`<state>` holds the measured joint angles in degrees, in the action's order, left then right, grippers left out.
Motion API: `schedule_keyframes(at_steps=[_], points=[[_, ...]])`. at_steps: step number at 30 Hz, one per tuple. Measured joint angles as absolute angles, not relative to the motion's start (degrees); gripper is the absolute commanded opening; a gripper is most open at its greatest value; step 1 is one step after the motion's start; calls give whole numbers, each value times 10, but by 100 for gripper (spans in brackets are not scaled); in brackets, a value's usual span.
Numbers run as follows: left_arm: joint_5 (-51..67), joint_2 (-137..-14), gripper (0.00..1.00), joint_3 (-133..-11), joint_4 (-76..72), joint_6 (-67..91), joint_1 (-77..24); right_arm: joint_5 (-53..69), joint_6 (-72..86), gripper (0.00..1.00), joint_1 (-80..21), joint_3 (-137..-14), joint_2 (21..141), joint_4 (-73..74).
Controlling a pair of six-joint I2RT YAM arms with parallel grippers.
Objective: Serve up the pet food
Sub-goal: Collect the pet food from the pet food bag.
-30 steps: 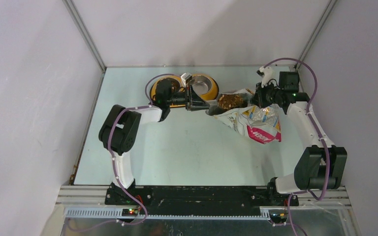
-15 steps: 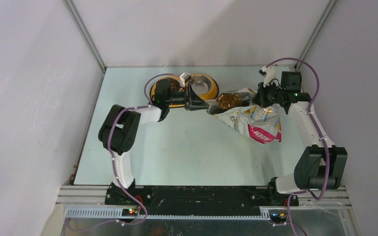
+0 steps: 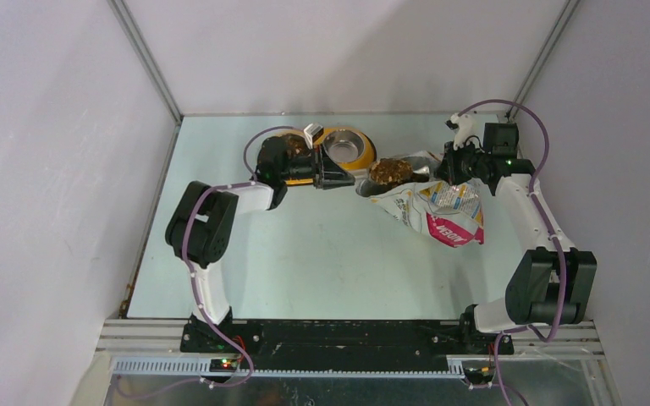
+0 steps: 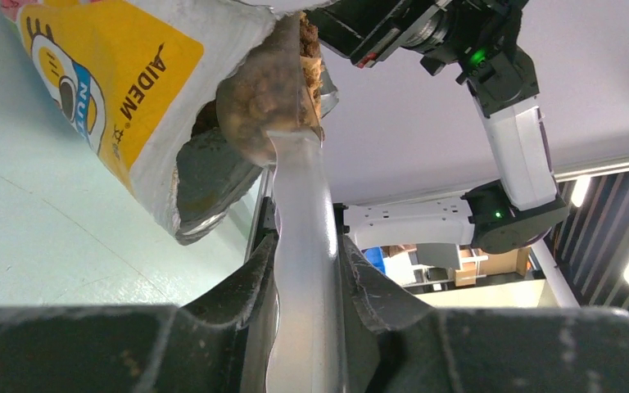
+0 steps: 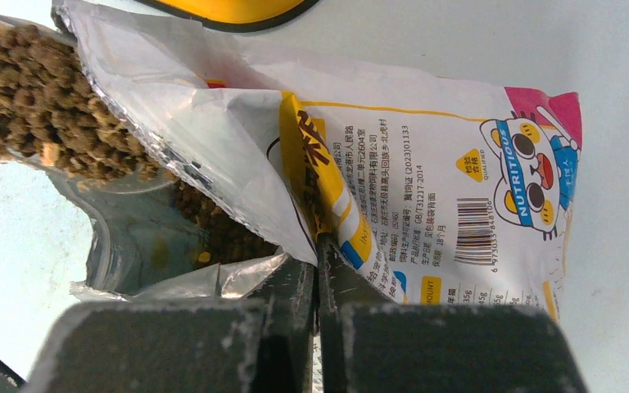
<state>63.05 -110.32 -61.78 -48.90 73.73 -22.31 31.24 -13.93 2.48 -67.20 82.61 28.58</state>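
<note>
The pet food (image 3: 389, 171) is a heap of brown kibble in a clear plastic scoop (image 3: 366, 186) at the mouth of the yellow-white foil bag (image 3: 440, 211), which lies on the table. My left gripper (image 3: 349, 179) is shut on the scoop's handle (image 4: 305, 237). In the left wrist view the loaded scoop bowl (image 4: 269, 90) is at the bag's torn opening (image 4: 213, 172). My right gripper (image 3: 443, 167) is shut on the bag's upper edge (image 5: 328, 205) and holds it open. The right wrist view shows kibble in the scoop (image 5: 41, 90) and more inside the bag (image 5: 221, 229).
The yellow double bowl (image 3: 364, 156) with steel cups stands just behind my left gripper; its left cup is mostly hidden by the left wrist. Its yellow rim shows in the right wrist view (image 5: 229, 8). White walls close in the table at the back and both sides.
My left gripper has barely moved to the left with the full scoop, which is still at the bag's mouth. The right gripper still holds the bag's edge.
</note>
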Motion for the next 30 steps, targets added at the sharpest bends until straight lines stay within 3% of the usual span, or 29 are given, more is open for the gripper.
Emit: schedule_keyframes(at_steps=[30], points=[[632, -1076, 0, -603, -552, 796, -218, 309, -94, 0, 30, -699, 863, 309]])
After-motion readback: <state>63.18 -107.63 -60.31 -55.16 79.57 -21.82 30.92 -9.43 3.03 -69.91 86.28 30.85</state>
